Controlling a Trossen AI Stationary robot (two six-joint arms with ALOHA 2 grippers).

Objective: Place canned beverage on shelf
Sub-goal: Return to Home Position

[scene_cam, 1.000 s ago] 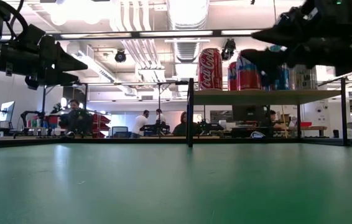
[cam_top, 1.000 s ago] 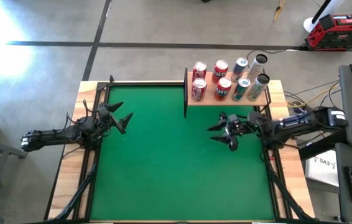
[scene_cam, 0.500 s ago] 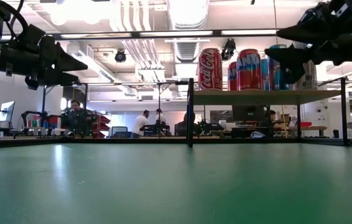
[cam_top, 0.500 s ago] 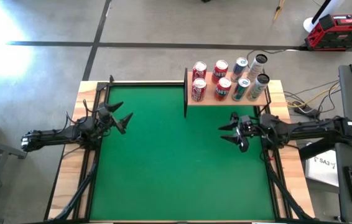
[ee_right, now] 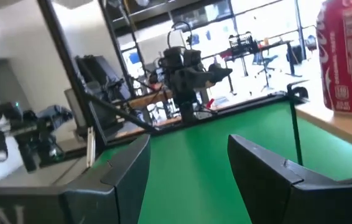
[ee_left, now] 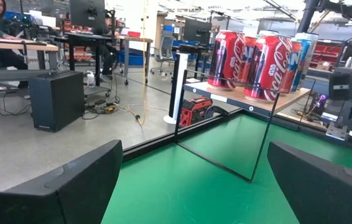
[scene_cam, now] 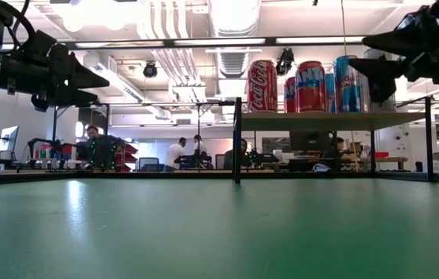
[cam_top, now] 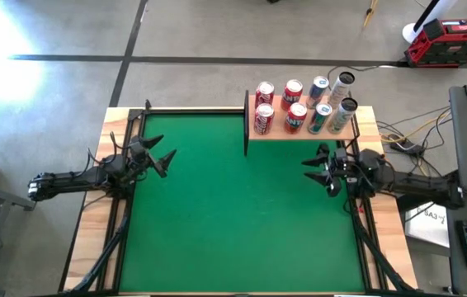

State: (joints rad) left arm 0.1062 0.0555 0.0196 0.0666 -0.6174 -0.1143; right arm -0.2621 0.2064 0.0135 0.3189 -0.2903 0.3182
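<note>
8 cans (cam_top: 264,118) on shelf (cam_top: 271,135); right claw (scene_cam: 359,56) partly hides the rightmost ones

Cans (cam_top: 296,117) in two rows on shelf (cam_top: 299,135), seemingly eight, shelf at far right of table (cam_top: 217,214), right hand (cam_top: 316,170) before it

The bench (cam_top: 233,223) is bright green felt with a pale wood border. The shelf (cam_top: 283,134) is light tan with a thin dark frame. The red cans (cam_top: 264,118) carry white lettering. The blue cans (cam_top: 324,115) show white stripes, and the white cans (cam_top: 348,110) have printed markings. The left arm (cam_top: 77,177) and right arm (cam_top: 415,180) are black.
</note>
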